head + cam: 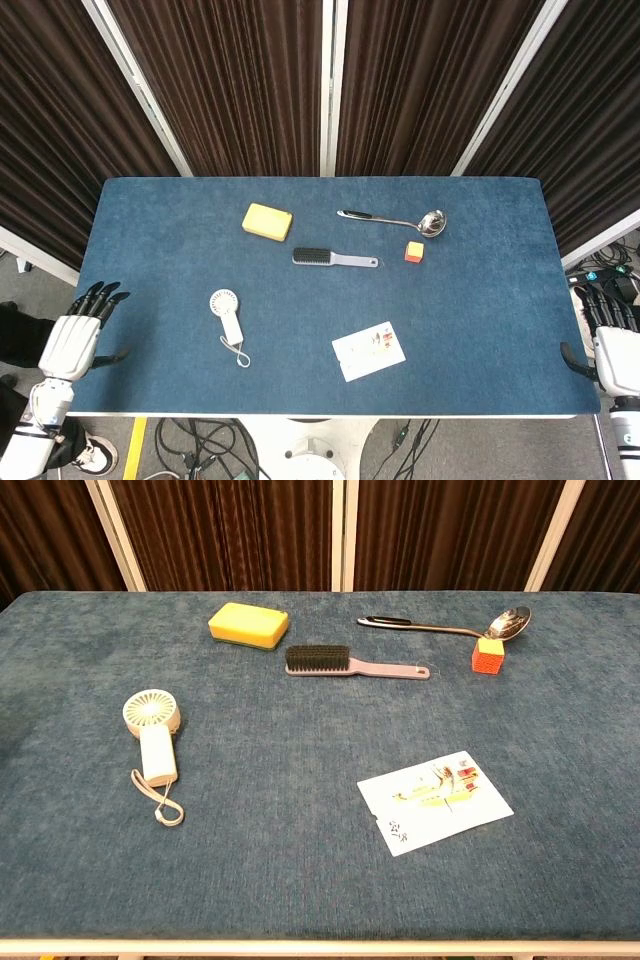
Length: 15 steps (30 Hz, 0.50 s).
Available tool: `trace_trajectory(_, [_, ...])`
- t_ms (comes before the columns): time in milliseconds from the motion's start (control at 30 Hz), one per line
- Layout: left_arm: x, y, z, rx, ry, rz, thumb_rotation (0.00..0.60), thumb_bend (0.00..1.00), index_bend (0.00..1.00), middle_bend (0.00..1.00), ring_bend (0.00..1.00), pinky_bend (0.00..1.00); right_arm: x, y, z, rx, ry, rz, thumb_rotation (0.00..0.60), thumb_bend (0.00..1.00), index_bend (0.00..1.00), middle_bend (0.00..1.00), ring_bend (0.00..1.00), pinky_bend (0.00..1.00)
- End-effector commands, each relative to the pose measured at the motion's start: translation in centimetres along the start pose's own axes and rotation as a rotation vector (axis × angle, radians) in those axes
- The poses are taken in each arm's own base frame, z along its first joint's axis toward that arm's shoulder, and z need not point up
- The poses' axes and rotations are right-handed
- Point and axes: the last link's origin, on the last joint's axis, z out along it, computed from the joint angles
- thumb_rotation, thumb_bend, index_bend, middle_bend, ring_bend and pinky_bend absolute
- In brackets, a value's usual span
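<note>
We see both hands resting off the table's short ends, holding nothing. The left hand point(78, 335) sits at the table's point(480, 300) 8 o'clock corner, its dark fingers stretched out and slightly apart, pointing toward the far end; the right hand point(612, 345) sits at about 4 o'clock, partly cut off by the picture's edge, and we cannot tell how its fingers lie. Neither hand shows in the chest view. Nearest the left hand, toward its 2 o'clock, lies the white handheld fan point(227, 315) flat on the blue cloth, round head toward the far side, its wrist loop trailing toward the near edge. Nearest the right hand, though well apart from it, is the printed card point(368, 351), lying flat and slightly turned at about 5 o'clock from the table's middle. Near the middle lies the brush point(333, 259), bristles at its left end and pale handle pointing to 3 o'clock. At 11 o'clock from the brush rests the yellow sponge point(267, 221). At 2 o'clock from the brush lies the metal ladle point(395, 219), bowl to the right, and just beside that bowl, on its near side, stands a small orange cube point(414, 251).
</note>
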Motion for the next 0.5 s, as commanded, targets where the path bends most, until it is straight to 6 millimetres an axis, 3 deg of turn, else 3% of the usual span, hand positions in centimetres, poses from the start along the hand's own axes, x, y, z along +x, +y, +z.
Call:
trace_trajectory(33, [-0.02,0.0,-0.01,0.001,-0.002,0.001,0.6,0.13,0.16,0.09,0.01,0.19,0.06,0.0,0.03,0.0,0.0,0.001,0.6,0.28,0.0,0.0,0.0,0.0])
trace_trajectory(500, [0.26,0.98,0.16,-0.039,0.015,-0.023,0.6,0.14,0.16,0.1,0.02,0.2,-0.04,-0.25,0.19,0.01,-0.011,0.004,0.6,0.28,0.0,0.0,0.0,0.0])
